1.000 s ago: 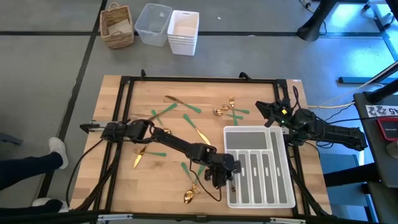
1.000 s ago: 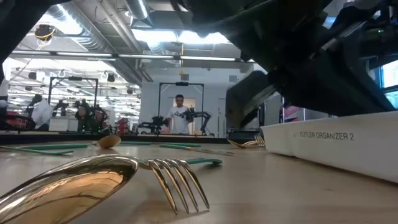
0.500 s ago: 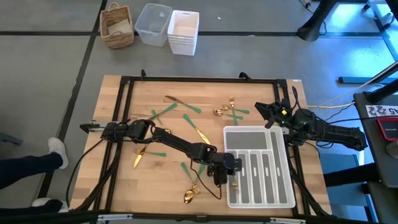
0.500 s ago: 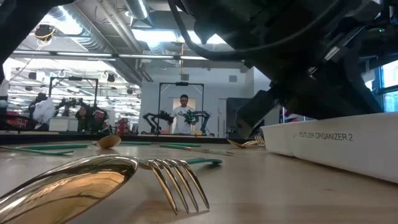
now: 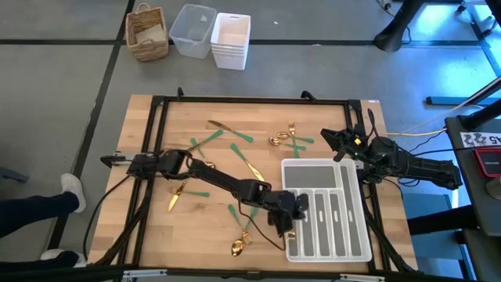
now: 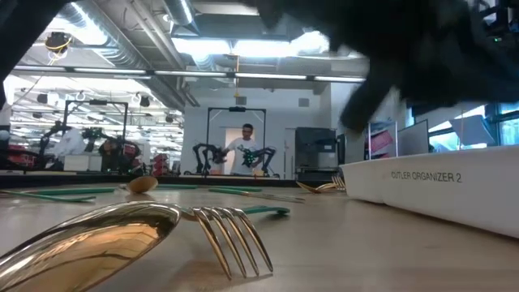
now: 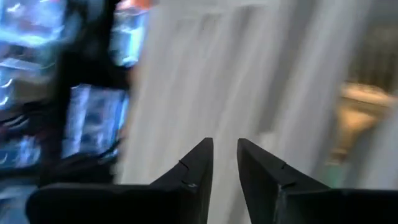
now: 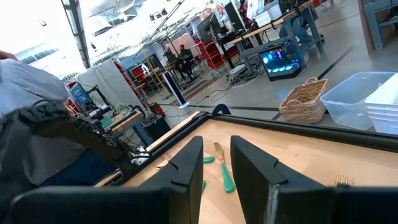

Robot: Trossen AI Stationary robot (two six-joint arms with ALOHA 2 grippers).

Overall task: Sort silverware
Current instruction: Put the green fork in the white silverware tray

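Hovering over the white plastic compartmented cutlery tray [image 5: 344,235], left gripper [image 5: 288,220] with fingers slightly apart, holding nothing, gold green-handled silverware [image 5: 252,169] scattered on the wooden table [image 5: 156,235], right gripper [image 5: 329,135] waiting beside the tray's far corner, fingers slightly apart.

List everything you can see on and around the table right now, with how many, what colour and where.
Slim gold-headed, green-handled silverware: roughly ten pieces, scattered on the table left of and behind the tray; a spoon and fork lie closest to the low camera.
White compartmented plastic cutlery tray: one, on the table's right side.
Wooden table with black frame: one, light brown.
Woven wicker basket: one, tan, on the floor beyond the table.
Clear plastic bin: one, beside the basket.
White stacked bins: one stack, next to the clear bin.
Left gripper: black, at the tray's left edge, fingers slightly apart, empty.
Right gripper: black, behind the tray's right corner, holding nothing.
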